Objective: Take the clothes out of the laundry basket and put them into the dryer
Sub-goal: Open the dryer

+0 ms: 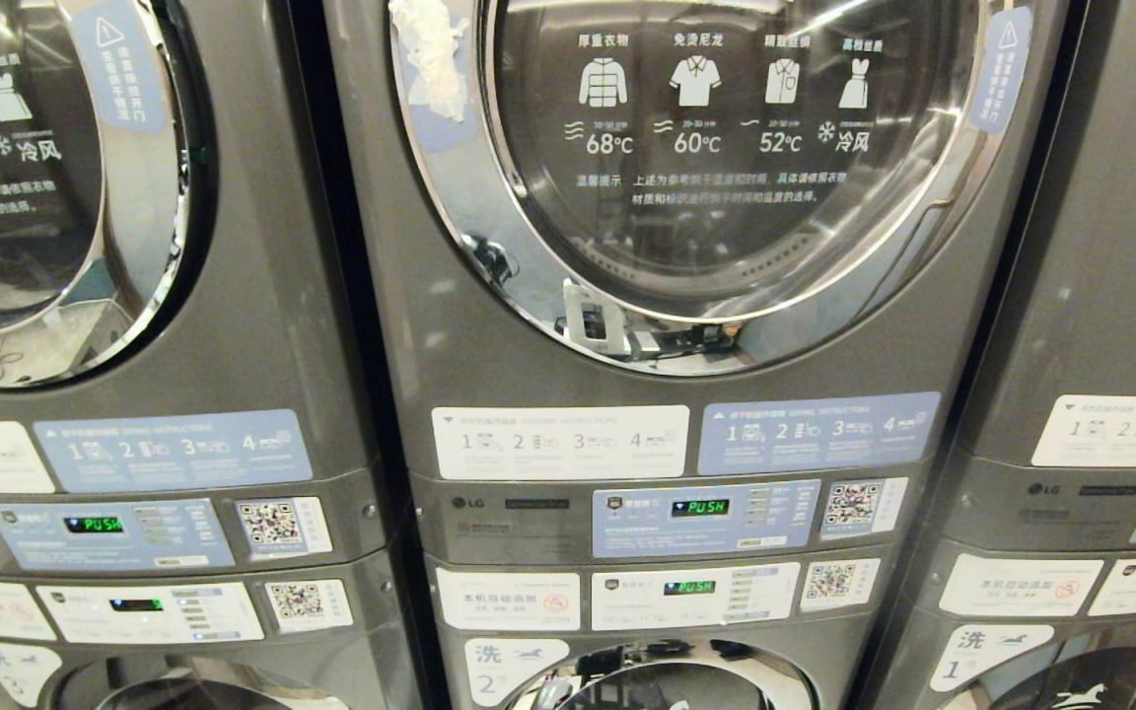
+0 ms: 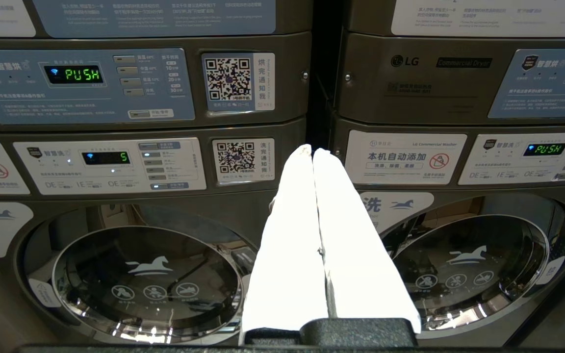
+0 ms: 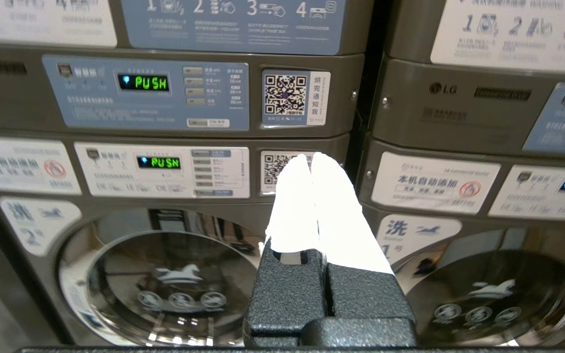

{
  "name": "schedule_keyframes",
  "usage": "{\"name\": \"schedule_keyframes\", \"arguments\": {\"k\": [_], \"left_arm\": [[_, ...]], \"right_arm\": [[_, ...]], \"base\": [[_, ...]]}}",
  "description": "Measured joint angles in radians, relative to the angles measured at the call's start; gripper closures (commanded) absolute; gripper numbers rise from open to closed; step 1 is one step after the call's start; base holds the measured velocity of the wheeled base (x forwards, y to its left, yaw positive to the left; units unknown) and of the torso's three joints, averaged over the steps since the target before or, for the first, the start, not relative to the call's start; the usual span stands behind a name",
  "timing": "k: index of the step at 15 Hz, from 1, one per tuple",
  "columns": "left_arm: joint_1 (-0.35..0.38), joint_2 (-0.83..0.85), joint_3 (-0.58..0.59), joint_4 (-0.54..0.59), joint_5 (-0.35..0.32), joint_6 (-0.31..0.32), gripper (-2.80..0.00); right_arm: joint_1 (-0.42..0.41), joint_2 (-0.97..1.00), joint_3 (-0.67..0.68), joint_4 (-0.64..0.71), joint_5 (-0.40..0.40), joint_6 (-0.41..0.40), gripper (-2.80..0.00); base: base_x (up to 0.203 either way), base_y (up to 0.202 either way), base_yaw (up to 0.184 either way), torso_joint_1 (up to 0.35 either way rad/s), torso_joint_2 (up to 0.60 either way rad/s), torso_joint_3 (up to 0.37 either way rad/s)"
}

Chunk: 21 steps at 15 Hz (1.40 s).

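Note:
The dryer [image 1: 726,296] fills the middle of the head view: dark grey, with its big chrome-ringed glass door closed and white garment icons on the glass. Its display reads PUSH [image 1: 699,507], and the washer below carries a label reading 2 [image 1: 514,671]. The laundry basket and the clothes are out of view. Neither arm shows in the head view. My left gripper [image 2: 312,150] is shut and empty, pointing at the gap between two stacks' washer panels. My right gripper [image 3: 310,157] is also shut and empty, in front of the dryer's stack beside a QR label [image 3: 275,164].
Same-looking stacks stand close on both sides: one on the left [image 1: 85,197] and one on the right [image 1: 1120,296] whose washer label reads 1 [image 1: 982,656]. A crumpled white scrap [image 1: 430,49] sticks to the dryer door's ring at its upper left.

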Motion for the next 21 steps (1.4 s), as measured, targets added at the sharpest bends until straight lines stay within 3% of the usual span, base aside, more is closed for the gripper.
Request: {"name": "schedule_keyframes", "arguments": {"k": [2,4,7,12,13,15,18,19,21], "left_arm": [[0.0,0.0,0.0,-0.002,0.0,0.005,0.0],[0.0,0.0,0.002,-0.006,0.0,0.006,0.0],[0.0,0.0,0.002,-0.007,0.0,0.001,0.0],[0.0,0.0,0.002,-0.007,0.001,0.001,0.0],[0.0,0.0,0.002,-0.007,0.001,0.001,0.0],[0.0,0.0,0.002,-0.007,0.001,0.001,0.0],[0.0,0.0,0.002,-0.007,0.001,0.001,0.0],[0.0,0.0,0.002,-0.007,0.001,0.001,0.0],[0.0,0.0,0.002,-0.007,0.001,0.001,0.0]], "right_arm": [[0.0,0.0,-0.004,0.008,0.049,-0.095,0.0],[0.0,0.011,-0.089,0.019,0.079,-0.105,0.0],[0.001,0.158,-0.375,0.037,0.136,-0.084,0.0],[0.041,0.743,-0.974,0.047,0.369,-0.076,0.0],[0.085,0.849,-1.06,0.042,0.418,-0.075,0.0],[0.248,1.024,-1.19,0.024,0.493,-0.074,0.0],[0.476,1.244,-1.29,-0.042,0.531,-0.075,0.0],[0.51,1.311,-1.315,-0.078,0.533,-0.075,-2.8],[0.549,1.466,-1.407,-0.156,0.526,-0.073,-2.8]], "base": [[0.0,0.0,0.0,0.0,0.0,0.0],[0.0,0.0,0.0,0.0,0.0,0.0],[0.0,0.0,0.0,0.0,0.0,0.0],[0.0,0.0,0.0,0.0,0.0,0.0],[0.0,0.0,0.0,0.0,0.0,0.0],[0.0,0.0,0.0,0.0,0.0,0.0],[0.0,0.0,0.0,0.0,0.0,0.0],[0.0,0.0,0.0,0.0,0.0,0.0],[0.0,0.0,0.0,0.0,0.0,0.0]]}}
